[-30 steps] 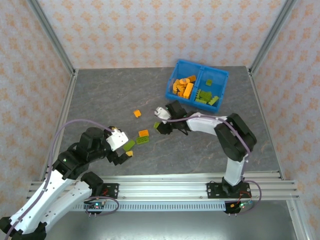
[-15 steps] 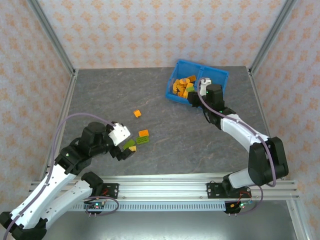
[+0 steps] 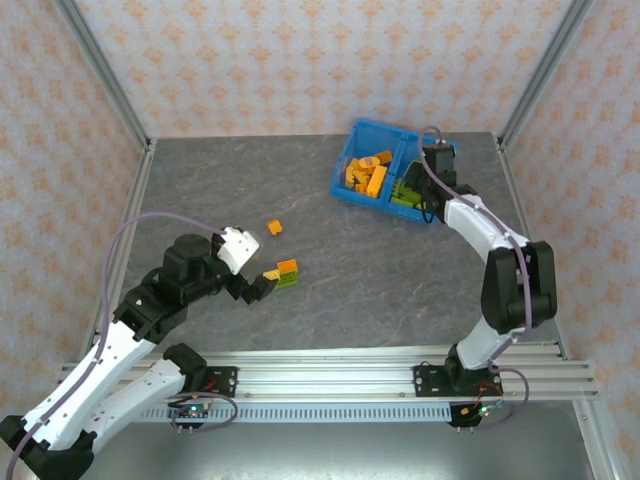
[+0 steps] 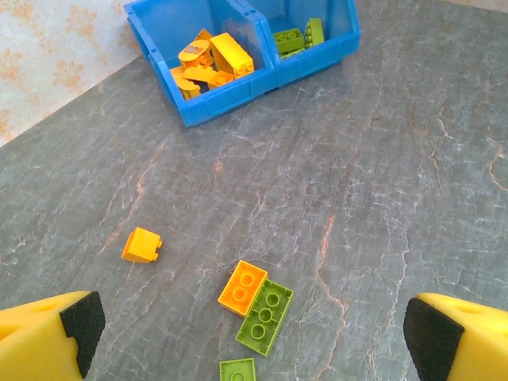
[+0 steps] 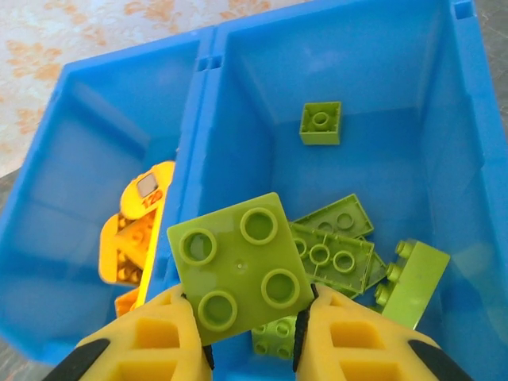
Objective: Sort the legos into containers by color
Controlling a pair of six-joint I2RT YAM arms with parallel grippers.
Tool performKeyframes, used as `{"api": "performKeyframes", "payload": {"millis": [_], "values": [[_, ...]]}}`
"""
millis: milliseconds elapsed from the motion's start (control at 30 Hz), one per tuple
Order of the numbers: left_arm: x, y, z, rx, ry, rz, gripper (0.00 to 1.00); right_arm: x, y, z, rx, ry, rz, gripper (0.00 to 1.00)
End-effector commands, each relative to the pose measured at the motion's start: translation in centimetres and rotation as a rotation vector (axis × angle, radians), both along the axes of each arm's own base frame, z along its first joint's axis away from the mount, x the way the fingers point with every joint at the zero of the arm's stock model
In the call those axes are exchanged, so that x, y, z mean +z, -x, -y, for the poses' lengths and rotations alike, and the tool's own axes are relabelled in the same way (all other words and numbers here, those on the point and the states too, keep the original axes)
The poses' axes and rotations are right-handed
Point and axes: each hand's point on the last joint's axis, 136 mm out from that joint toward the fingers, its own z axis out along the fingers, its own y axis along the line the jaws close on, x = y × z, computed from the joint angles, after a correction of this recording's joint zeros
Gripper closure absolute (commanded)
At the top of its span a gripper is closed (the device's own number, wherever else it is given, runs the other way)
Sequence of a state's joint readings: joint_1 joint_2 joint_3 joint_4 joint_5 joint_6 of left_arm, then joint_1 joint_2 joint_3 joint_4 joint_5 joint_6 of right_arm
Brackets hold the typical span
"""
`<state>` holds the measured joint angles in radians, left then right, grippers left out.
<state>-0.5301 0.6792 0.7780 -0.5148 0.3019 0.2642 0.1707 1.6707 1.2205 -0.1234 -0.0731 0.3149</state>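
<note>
My right gripper [image 5: 247,308] is shut on a lime green square lego [image 5: 240,266], held above the blue bin [image 5: 193,163] near its central wall. The right container holds several green legos [image 5: 332,246]; the left one holds orange legos [image 5: 141,230]. From above, my right gripper [image 3: 428,180] hangs over the bin [image 3: 352,160]. My left gripper [image 4: 254,337] stands open above the table. Between its fingers lie an orange lego [image 4: 243,287], a green lego [image 4: 264,316] touching it, and another small green one [image 4: 238,371]. A small orange cube [image 4: 141,245] lies further left.
From above, the loose bricks [image 3: 287,272] lie just right of my left gripper [image 3: 255,287], and the orange cube [image 3: 274,228] sits alone toward the table's middle. Metal frame posts and patterned walls bound the grey table [image 3: 400,280].
My right gripper has carried the green square lego from the table's middle up to the bin's right compartment. My left gripper has moved slightly right and forward, toward the loose bricks.
</note>
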Motion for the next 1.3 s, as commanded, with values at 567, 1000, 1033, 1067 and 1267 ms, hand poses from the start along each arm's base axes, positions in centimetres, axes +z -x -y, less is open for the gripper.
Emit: {"api": "performKeyframes", "payload": {"millis": [567, 1000, 1033, 1067, 1267], "values": [[-4.7, -5.5, -0.8, 0.614, 0.303, -0.429, 0.06, 3.9, 0.1, 1.0, -0.090, -0.193, -0.021, 0.39], [-13.9, -4.9, 0.5, 0.908, 0.140, -0.596, 0.18, 9.8, 13.6, -11.5, 0.466, -0.219, 0.059, 0.01], [-14.5, -4.9, 0.6, 0.903, 0.120, -0.611, 0.16, 9.9, 14.0, -11.6, 0.474, -0.221, 0.056, 0.01], [-14.8, -5.0, 1.1, 0.885, 0.109, -0.630, 0.13, 9.9, 14.1, -11.6, 0.479, -0.216, 0.051, 0.01], [-18.4, -4.7, 2.8, 0.892, 0.099, -0.765, 0.01, 9.2, 14.0, -11.4, 0.477, -0.185, 0.017, 0.01]]}}
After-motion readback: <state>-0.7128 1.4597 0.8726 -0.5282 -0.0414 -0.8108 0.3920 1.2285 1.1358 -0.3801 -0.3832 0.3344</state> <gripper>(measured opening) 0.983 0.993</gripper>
